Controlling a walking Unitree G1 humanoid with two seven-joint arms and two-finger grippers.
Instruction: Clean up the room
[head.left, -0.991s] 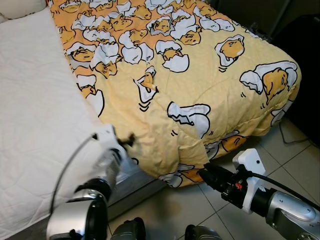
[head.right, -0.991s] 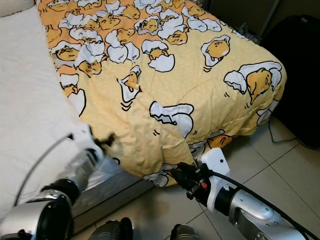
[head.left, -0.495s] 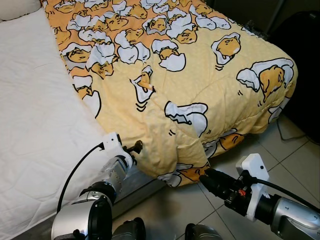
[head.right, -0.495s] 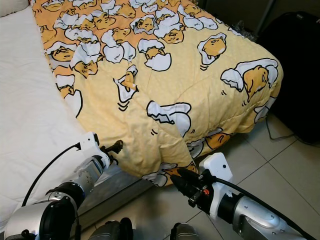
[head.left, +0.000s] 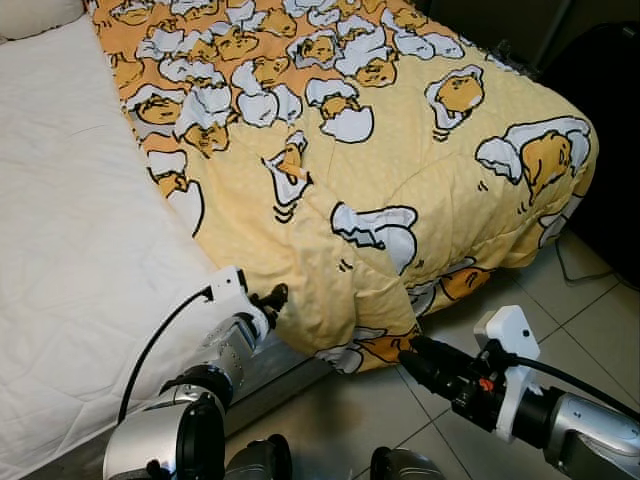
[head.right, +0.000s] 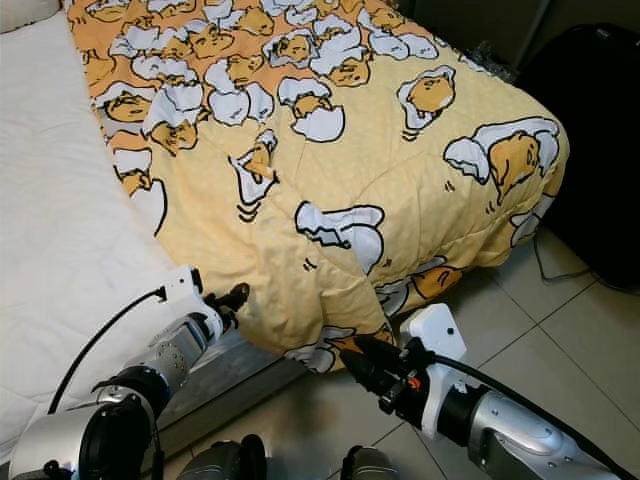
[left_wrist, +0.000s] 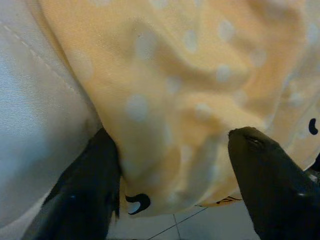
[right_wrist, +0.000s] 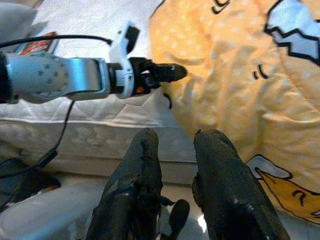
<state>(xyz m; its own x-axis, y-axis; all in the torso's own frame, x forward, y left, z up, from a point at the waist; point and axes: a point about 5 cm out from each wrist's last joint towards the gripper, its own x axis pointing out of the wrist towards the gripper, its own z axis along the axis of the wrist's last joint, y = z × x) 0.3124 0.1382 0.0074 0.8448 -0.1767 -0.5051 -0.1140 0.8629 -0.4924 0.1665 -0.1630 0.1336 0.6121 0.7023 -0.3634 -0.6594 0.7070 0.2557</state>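
Note:
A yellow blanket (head.left: 400, 150) printed with egg cartoons covers the right part of the bed, and its corner hangs down toward the floor. A bare white mattress sheet (head.left: 70, 250) lies to its left. My left gripper (head.left: 272, 298) is at the blanket's lower edge beside the mattress. It is open, and in the left wrist view a fold of the blanket (left_wrist: 170, 125) sits between its fingers (left_wrist: 95, 175). My right gripper (head.left: 410, 357) hovers low just under the hanging corner, shut with nothing in it. In the right wrist view its fingers (right_wrist: 142, 165) point toward the left gripper (right_wrist: 167, 72).
A black bag (head.right: 600, 130) stands against the wall at the right, past the bed's foot. A thin cable (head.left: 585, 282) lies on the tiled floor (head.left: 590, 320) there. A white pillow (head.left: 35, 14) sits at the bed's head. My feet (head.left: 260, 462) are close to the bed frame.
My left gripper has moved a little to the right and back toward me, and settled against the blanket's edge, its fingers now around a fold. The right gripper has stayed almost where it was.

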